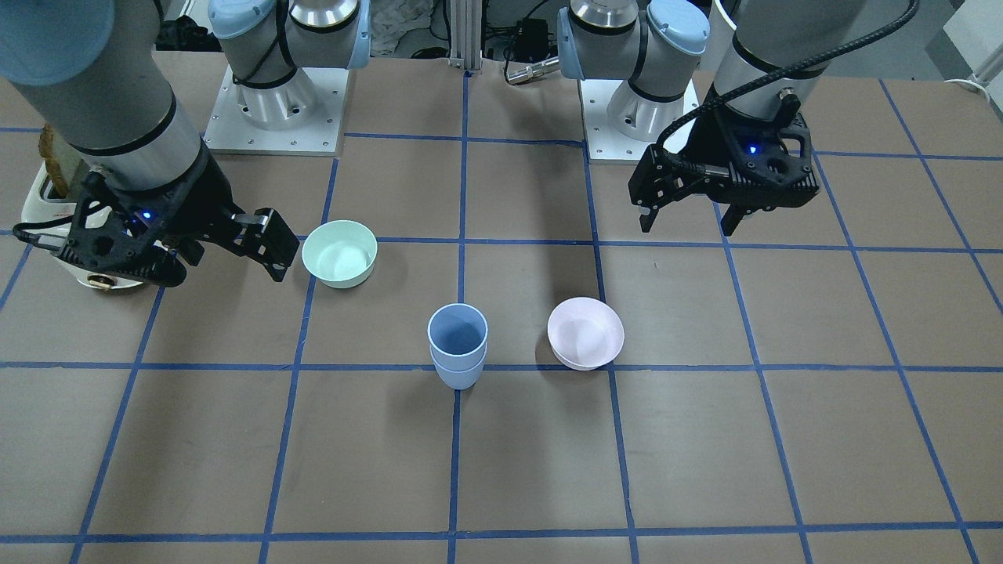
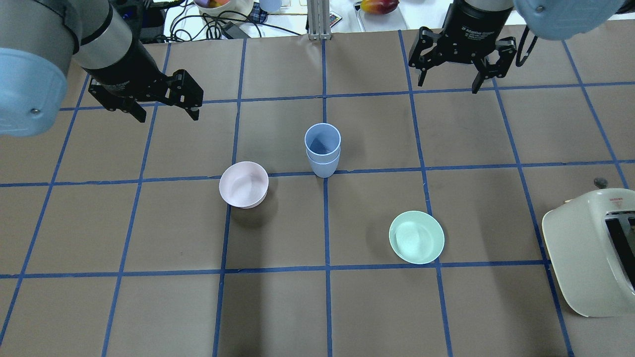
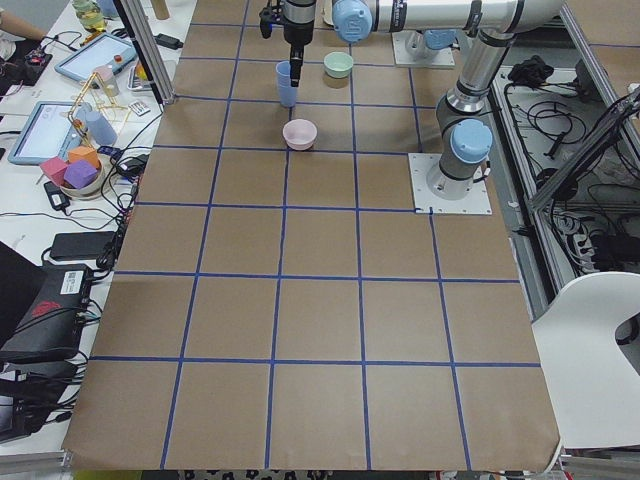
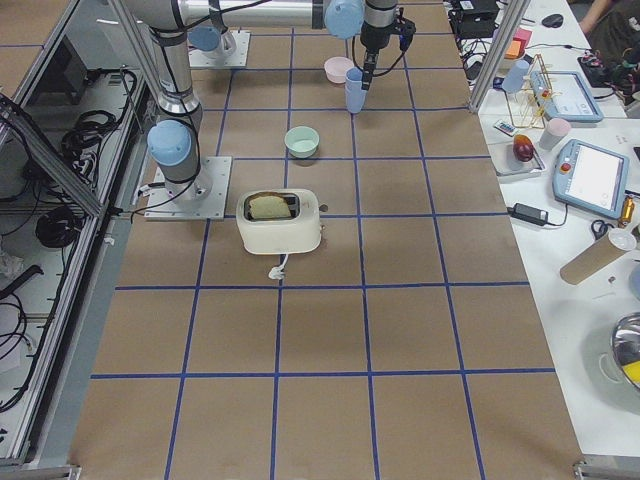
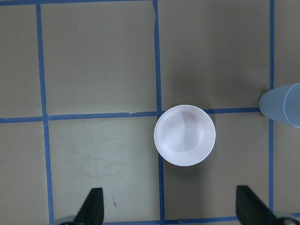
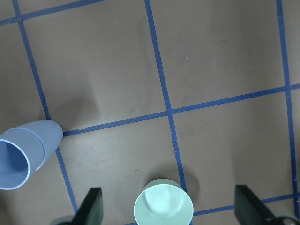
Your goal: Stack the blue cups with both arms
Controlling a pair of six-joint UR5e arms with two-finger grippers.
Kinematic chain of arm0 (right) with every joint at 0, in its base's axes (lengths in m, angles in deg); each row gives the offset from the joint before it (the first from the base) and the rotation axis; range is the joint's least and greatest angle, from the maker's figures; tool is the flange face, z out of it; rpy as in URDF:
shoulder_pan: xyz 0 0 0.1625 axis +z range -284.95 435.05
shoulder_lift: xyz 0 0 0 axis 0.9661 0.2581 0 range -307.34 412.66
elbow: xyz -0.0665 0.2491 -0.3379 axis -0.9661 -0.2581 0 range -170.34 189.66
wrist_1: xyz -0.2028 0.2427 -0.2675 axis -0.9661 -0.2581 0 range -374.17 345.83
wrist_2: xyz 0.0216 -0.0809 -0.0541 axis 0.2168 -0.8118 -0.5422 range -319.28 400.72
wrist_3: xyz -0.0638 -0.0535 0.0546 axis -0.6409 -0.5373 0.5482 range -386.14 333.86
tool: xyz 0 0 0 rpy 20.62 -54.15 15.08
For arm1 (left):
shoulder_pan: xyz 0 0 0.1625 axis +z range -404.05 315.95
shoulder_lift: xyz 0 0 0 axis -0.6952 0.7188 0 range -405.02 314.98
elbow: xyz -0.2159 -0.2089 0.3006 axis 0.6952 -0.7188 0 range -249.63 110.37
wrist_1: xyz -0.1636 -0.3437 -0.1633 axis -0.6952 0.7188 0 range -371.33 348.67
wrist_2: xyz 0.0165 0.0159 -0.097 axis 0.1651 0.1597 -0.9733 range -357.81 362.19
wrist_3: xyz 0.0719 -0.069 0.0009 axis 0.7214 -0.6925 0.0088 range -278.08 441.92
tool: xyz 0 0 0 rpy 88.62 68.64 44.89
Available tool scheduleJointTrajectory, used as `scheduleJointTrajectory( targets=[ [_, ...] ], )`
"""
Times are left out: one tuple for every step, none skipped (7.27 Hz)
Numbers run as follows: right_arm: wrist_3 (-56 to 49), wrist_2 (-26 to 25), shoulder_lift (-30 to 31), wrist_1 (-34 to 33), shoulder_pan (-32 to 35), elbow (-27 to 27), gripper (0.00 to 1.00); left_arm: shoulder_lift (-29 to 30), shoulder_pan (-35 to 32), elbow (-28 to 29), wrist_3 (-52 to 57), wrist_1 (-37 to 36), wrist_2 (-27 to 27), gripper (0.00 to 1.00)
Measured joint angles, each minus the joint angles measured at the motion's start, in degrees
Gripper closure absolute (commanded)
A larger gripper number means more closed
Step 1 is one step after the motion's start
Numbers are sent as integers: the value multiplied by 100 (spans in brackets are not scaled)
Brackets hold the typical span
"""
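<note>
Step in hand: the stacking is judged to be done, so only a clean withdrawal of both arms is thought to be left.
Blue cups: the blue cups [image 2: 322, 148] are nested one inside the other and stand on the counter [image 2: 149, 307] at a crossing of the tape lines [image 2: 326, 223]. The pink bowl [image 2: 243, 184] is near on the robot's left and the green bowl [image 2: 416, 237] well apart on its right. Neither bowl is touched.
Axis and heading: the long axis is held upright, with the mouth turned up and the narrow base down. The inner cup's rim is seen just above the outer cup's rim, and no tilt can be made out.
Left gripper: the left gripper [image 2: 167, 111] is spread wide, nothing is held, and it is raised clear of the stack.
Right gripper: the right gripper [image 2: 451, 82] is likewise spread wide and empty, well apart from the stack.
How it is done well: the arms should be drawn up and outward, away from the middle. The space over the stack should not be crossed, so that the tall, light cups are not knocked.
</note>
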Motion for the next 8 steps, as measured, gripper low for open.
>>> scheduleJointTrajectory(
  targets=[
    [-314, -5, 78, 134, -108, 7, 0, 0, 0, 0, 0, 1, 0, 0],
    [-485, -10, 225, 328, -165, 9, 0, 0, 0, 0, 0, 1, 2, 0],
    [-568, -13, 371, 561, -186, 11, 0, -3, 0, 0, 0, -1, 4, 0],
    [-605, -13, 470, 724, -189, 6, 0, -4, 0, 0, 0, -2, 2, 0],
    [-617, -12, 500, 794, -192, 4, 0, -4, 0, 0, 0, -1, 1, 0],
    [-629, -17, 487, 811, -192, 7, 0, -6, 0, 0, 0, 0, 0, 0],
    [-639, -22, 476, 813, -193, 9, 0, -6, 0, 0, 0, 1, 0, 0],
    [-646, -26, 473, 817, -196, 10, 0, -4, 0, 0, 0, 1, 2, 0]
  ],
)
